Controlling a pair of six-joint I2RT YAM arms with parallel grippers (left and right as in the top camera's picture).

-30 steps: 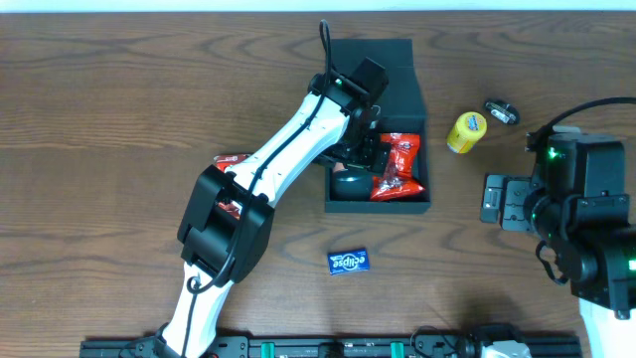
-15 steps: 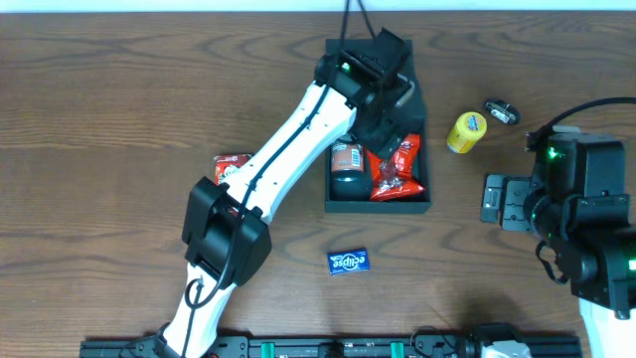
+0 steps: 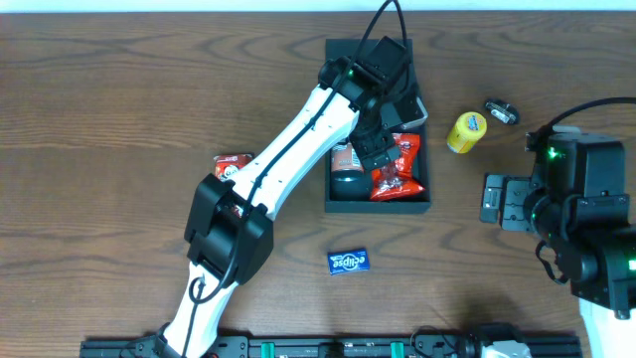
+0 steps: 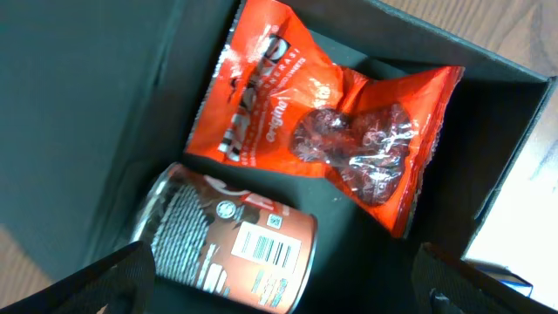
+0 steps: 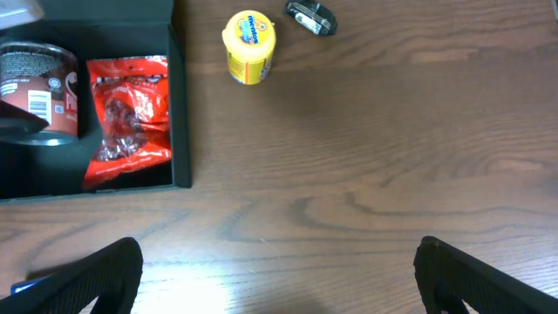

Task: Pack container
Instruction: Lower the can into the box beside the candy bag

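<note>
The container (image 3: 378, 206) is a dark box standing open mid-table, its flap lid (image 3: 346, 50) folded to the far side. Inside lie a red-brown can (image 3: 345, 164) on its side and an orange-red snack bag (image 3: 398, 171). My left gripper (image 3: 385, 127) hovers over the box, open and empty. The left wrist view shows the can (image 4: 231, 240) and the bag (image 4: 323, 131) below the spread fingers (image 4: 288, 283). My right gripper (image 5: 279, 279) is open and empty over bare wood to the right of the box (image 5: 180, 113).
A yellow bottle (image 3: 464, 130) and a small dark metallic item (image 3: 502, 111) lie right of the box. A blue gum packet (image 3: 349, 261) lies in front of it. A red snack packet (image 3: 233, 164) lies to the left, partly under my left arm.
My left gripper has risen out of the box and shifted toward its far side. The can now lies uncovered in the box. The right arm has not moved.
</note>
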